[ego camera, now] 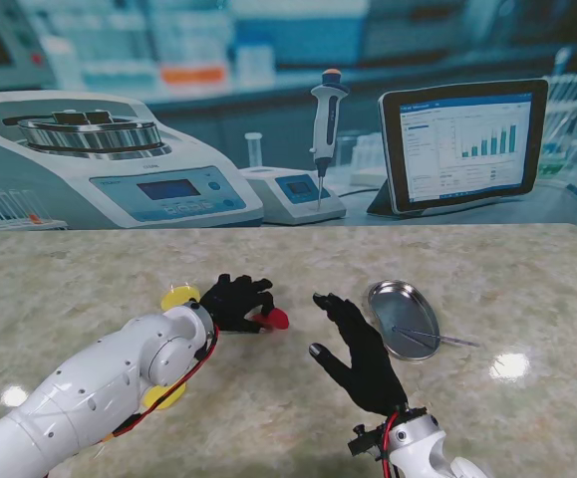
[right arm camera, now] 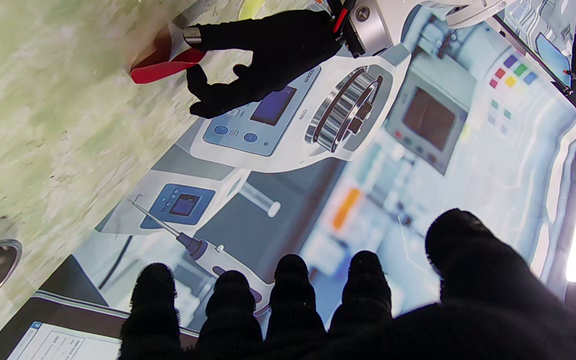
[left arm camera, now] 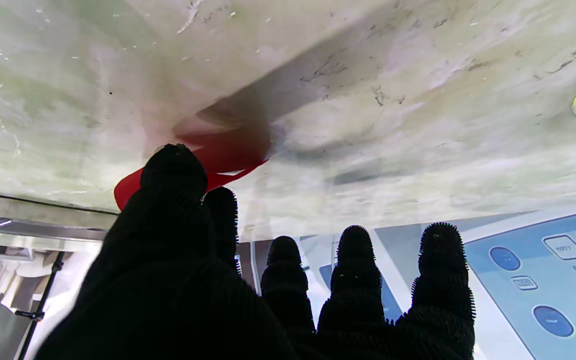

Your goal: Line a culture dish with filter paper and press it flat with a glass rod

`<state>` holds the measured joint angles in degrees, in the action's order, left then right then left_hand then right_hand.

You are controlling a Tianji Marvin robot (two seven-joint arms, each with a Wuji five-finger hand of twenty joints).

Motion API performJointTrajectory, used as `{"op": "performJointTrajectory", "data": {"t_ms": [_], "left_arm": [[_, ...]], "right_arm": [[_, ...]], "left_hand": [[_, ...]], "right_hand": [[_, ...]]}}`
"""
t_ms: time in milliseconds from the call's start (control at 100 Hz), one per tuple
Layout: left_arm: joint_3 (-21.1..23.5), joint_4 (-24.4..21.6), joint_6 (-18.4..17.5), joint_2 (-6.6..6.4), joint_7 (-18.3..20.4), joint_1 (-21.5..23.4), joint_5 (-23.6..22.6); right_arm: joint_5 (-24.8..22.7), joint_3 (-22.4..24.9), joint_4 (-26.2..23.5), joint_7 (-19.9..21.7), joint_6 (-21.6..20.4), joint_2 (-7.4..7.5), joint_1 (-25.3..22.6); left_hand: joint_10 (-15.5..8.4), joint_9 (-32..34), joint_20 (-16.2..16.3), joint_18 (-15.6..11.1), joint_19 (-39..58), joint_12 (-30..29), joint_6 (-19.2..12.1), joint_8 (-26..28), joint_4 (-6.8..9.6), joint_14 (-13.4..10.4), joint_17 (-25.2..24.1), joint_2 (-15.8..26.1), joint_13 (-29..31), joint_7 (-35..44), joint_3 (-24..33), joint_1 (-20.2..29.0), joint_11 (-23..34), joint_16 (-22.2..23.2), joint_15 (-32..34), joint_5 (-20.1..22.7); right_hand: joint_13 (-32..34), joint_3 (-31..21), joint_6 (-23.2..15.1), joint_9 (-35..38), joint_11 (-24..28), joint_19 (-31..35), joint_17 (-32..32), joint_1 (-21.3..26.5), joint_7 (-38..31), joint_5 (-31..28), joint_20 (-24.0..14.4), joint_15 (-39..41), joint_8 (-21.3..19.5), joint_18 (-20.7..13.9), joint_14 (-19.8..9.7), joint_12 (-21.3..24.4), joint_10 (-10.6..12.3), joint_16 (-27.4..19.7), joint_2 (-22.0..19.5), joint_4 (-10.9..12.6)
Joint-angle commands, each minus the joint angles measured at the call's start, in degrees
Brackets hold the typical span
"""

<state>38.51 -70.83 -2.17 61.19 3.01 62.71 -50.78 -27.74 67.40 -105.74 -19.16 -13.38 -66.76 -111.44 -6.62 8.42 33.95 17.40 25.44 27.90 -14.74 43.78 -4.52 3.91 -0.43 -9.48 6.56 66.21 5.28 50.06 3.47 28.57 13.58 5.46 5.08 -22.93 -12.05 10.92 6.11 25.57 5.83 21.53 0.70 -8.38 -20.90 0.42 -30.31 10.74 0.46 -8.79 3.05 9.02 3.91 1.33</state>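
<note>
While lying in the dish, the glass rod points right.

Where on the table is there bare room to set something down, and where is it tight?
Bare: the far strip by the backdrop, and the right side past the metal dish and glass rod. Crowded: the middle, where left hand, red piece, right hand and dish cluster.

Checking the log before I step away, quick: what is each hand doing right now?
Left hand: fingers on the red disc, pinching its edge.
Right hand: open, holding nothing.
</note>
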Motion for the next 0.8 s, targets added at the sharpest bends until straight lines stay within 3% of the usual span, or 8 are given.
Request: {"op": "performJointTrajectory", "data": {"t_ms": [0,230,550,790], "left_arm": [[0.32,-0.59,-0.33,0.17,-0.34,0.33,-0.12],[1.11,-1.3,-0.1,0.29,-1.03,1.07,-0.27],[2.14,-2.08,1.25,0.69,-2.6,2.09,-0.15],[3.1,-2.72,1.45,0.77,-3.38,2.75,-0.44]], "right_arm": [[0.16,-0.18,-0.32,0.01,0.21,-0.29,-0.38],[0.13,-0.19,-0.34,0.02,0.19,-0.28,-0.41],[0.2,-0.14,-0.39,0.08,0.2,-0.27,-0.44],[0.18,-0.12,-0.42,0.15,0.19,-0.25,-0.46]], "left_hand": [[-1.62,-1.01,-0.3,-0.54,-0.59,1.57,-1.81,-0.82,1.76,-1.23,-0.86,1.82,-1.68,2.95,-3.17,4.51,0.2,0.65,0.78,-2.33],[-1.58,-1.17,-0.27,-0.73,-0.8,3.14,-1.93,-1.47,1.91,-1.0,-0.95,3.04,-1.44,3.54,-4.35,8.11,0.86,1.29,2.12,-2.57],[-2.01,0.35,0.12,-0.93,-0.71,4.27,-3.67,-1.45,2.03,-0.58,-0.99,5.26,-1.12,1.93,-5.83,12.94,4.01,3.13,5.72,3.97],[-2.1,1.45,0.5,-1.07,-0.04,4.73,-3.66,0.64,2.37,-0.34,-0.96,4.32,-0.91,2.32,-5.69,14.73,7.27,4.09,8.0,7.04]], "right_hand": [[-0.09,1.3,-1.72,-1.02,0.51,0.59,0.68,1.19,0.31,0.44,0.5,0.89,0.16,-1.69,-2.43,0.26,2.1,0.72,-1.09,0.3],[-0.09,1.33,-1.68,-0.99,0.57,0.61,0.66,1.17,0.28,0.43,0.51,0.89,0.16,-1.7,-2.41,0.25,2.01,0.72,-1.12,0.34],[-0.08,1.34,-1.67,-0.99,0.64,0.65,0.67,1.22,0.22,0.43,0.52,0.91,0.08,-1.65,-2.41,0.24,2.0,0.73,-1.13,0.38],[-0.08,1.37,-1.66,-1.02,0.64,0.66,0.68,1.19,0.22,0.46,0.54,0.92,0.01,-1.7,-2.41,0.26,2.0,0.74,-1.18,0.4]]}}
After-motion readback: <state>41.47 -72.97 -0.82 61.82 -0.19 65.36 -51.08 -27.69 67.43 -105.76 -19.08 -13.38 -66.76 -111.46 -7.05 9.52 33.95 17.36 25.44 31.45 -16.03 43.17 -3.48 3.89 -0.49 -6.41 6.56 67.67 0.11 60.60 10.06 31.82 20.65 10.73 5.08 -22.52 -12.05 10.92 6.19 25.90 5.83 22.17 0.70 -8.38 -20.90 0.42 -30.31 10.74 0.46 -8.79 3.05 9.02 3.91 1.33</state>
